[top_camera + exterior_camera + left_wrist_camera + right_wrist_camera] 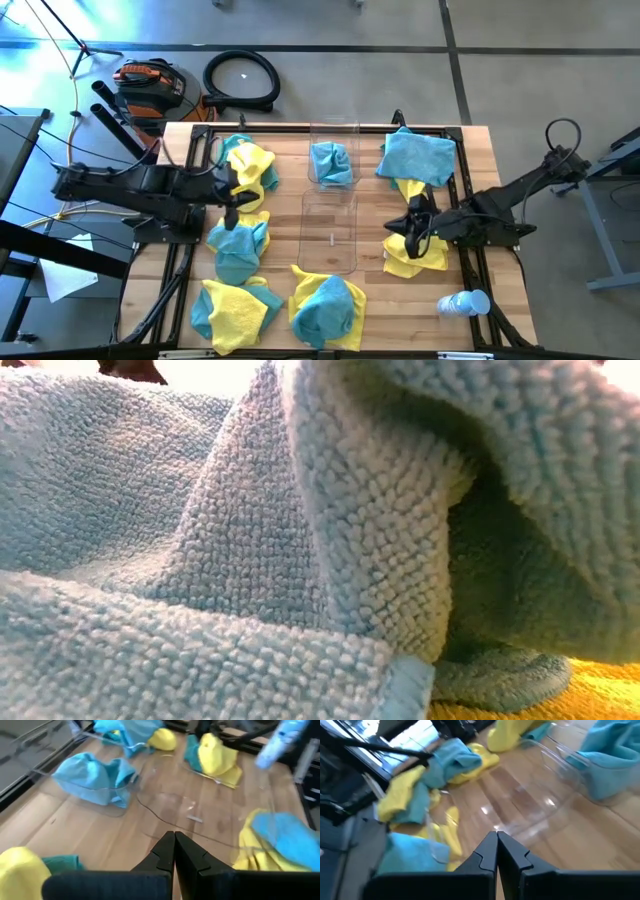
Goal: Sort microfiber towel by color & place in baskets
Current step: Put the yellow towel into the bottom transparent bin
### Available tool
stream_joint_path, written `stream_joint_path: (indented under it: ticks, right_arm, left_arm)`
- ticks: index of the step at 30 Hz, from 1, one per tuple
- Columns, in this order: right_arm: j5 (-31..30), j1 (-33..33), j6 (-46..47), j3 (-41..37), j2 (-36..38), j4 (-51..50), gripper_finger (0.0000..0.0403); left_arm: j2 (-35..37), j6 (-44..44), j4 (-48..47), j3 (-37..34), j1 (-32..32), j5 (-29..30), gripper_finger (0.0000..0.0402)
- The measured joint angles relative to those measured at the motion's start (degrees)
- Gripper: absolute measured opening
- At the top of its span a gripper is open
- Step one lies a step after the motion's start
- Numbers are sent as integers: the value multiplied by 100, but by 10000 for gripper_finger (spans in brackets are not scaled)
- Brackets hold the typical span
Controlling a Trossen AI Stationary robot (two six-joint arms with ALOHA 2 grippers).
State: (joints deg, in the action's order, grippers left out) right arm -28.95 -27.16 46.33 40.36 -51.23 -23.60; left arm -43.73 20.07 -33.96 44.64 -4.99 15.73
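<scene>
Both tools [174,851] [497,851] pressed together, empty, above fuzzy teal and yellow towels [238,247].

A grey concrete floor [330,30] surrounds the wooden worktop [370,250]. On the floor lie a coiled black hose [241,79] and an orange-and-black machine [150,85].

The high cam stares straight down at the whole table [330,215], the low one sits so close that a blue towel [250,540] fills it, and both wrist cams look forward low over the wood from opposite sides, sharing the clear baskets [170,805] in the middle.
</scene>
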Motion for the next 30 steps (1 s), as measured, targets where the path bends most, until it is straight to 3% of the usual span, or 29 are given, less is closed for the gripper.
stream_joint_path:
  ticks: [4, 14, 23, 30]
  right_arm:
    - [244, -32, 11, -4, 296, -685, 1]
    - [225, -402, -942, -4, 1609, -1776, 0]
    - [29, -402, -1680, -4, 2163, -2037, 0]
    - [23, -402, -1594, -4, 2160, -2076, 0]
  left_arm:
    - [-872, 987, -706, 811, 30, 465, 0]
    - [-2606, 2404, -2109, 2328, -201, 507, 0]
    - [-3207, 3050, -2197, 2435, -50, 535, 0]
    - [-3348, 3367, -2623, 2435, 690, 644, 21]
